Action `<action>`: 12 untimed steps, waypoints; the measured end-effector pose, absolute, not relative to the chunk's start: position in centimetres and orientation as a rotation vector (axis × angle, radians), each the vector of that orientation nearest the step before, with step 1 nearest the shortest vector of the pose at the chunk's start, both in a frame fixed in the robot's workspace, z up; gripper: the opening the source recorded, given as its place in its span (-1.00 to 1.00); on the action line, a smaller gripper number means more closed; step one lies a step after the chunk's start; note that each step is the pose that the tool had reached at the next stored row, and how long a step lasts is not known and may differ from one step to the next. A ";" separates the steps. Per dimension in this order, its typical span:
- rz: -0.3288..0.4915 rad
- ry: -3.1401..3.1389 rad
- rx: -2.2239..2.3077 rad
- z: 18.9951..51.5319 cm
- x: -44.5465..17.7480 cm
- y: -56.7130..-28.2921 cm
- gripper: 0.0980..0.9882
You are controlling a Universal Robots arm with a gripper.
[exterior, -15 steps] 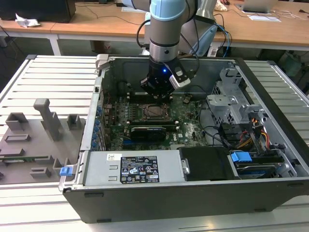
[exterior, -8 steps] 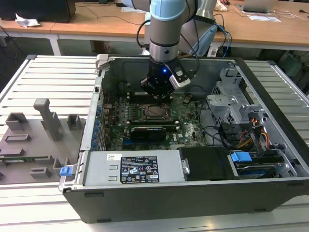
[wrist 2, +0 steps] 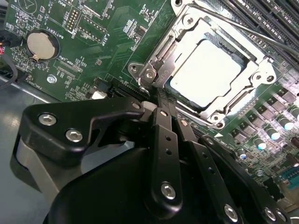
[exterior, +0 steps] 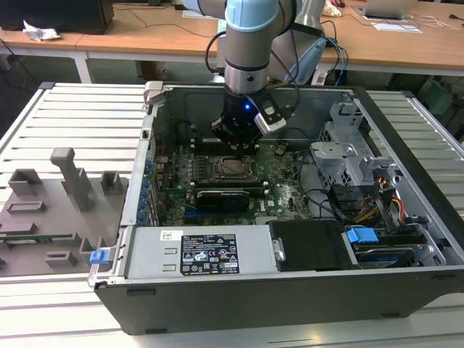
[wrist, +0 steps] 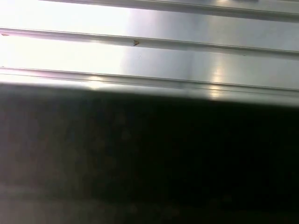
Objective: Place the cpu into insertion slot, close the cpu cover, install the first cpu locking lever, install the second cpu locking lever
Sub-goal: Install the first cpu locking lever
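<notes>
1. The arm reaches straight down into the computer case (exterior: 406,290); the gripper (wrist 2: 159,100) has its jaws closed, empty, touching the cpu cover (wrist 2: 164,57) corner.
2. The second wrist view shows the cpu (wrist 2: 208,70) seated in the insertion slot (wrist 2: 236,56) (cover down over it).

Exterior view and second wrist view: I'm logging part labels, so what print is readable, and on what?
White stickers on grey metal power-supply box: too small to read.
White lettering on green circuit board: too small to read.
Round silver coin battery: no readable marking.
</notes>
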State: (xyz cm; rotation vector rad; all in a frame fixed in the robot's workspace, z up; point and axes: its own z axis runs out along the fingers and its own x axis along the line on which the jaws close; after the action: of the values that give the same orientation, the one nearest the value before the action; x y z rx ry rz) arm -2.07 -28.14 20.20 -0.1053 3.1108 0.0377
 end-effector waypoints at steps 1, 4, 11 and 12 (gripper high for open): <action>0.039 3.110 -0.105 20.3 -2.1 -28.1 -0.98; 0.034 3.112 -0.106 21.2 -2.1 -28.1 -0.98; 0.034 3.112 -0.105 21.2 -2.1 -28.3 -0.98; 0.034 3.111 -0.105 21.2 -2.1 -28.4 -0.98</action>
State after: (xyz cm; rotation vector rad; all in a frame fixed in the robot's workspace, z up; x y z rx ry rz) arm -2.07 -28.37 21.22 -0.1054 3.1115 0.0338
